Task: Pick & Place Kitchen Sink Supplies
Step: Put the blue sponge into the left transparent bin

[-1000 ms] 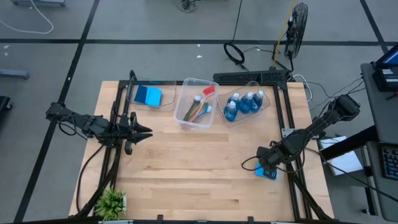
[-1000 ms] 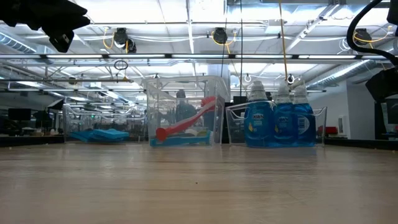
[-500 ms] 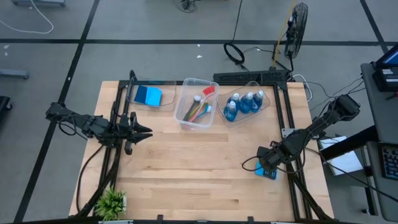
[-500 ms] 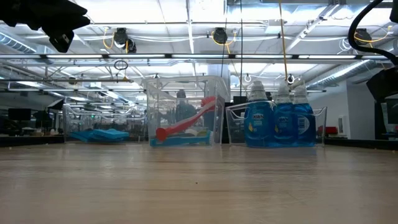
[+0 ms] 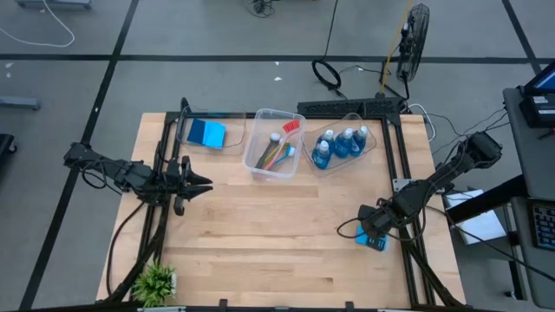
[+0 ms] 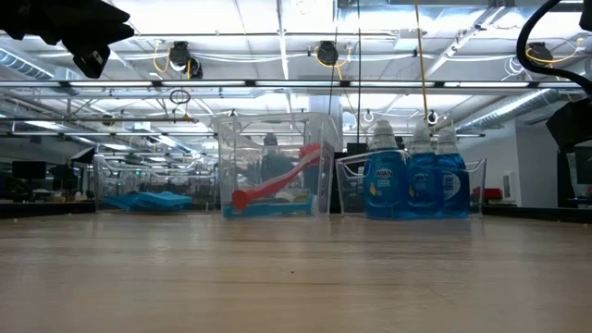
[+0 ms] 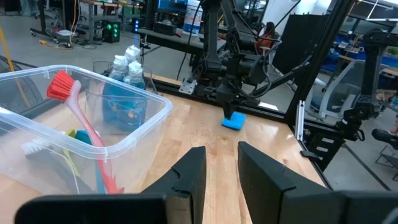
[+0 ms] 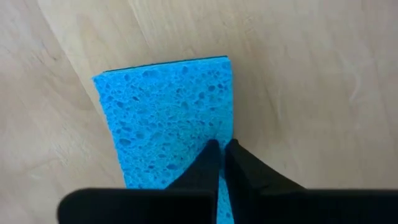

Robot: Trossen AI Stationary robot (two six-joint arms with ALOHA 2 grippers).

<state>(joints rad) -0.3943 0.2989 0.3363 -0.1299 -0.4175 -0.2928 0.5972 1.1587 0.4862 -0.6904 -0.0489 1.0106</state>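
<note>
A flat blue sponge lies on the wooden table near its right edge. My right gripper points down onto it, fingers shut, near one long edge of the sponge. My left gripper hangs level over the table's left part, open with nothing between its fingers. At the far edge, clear bins hold blue sponges, coloured brushes and bottles of blue liquid. My right gripper comes from above, pointing down, with its shut fingertips on the sponge's top face beside its long edge. The sponge lies flat on the table. Whether any of it is pinched between the tips, I cannot tell.
A small green plant stands at the near left corner. Dark frame rails run along the table's right and left sides. Bare wood fills the table's middle. The three bins line the far edge.
</note>
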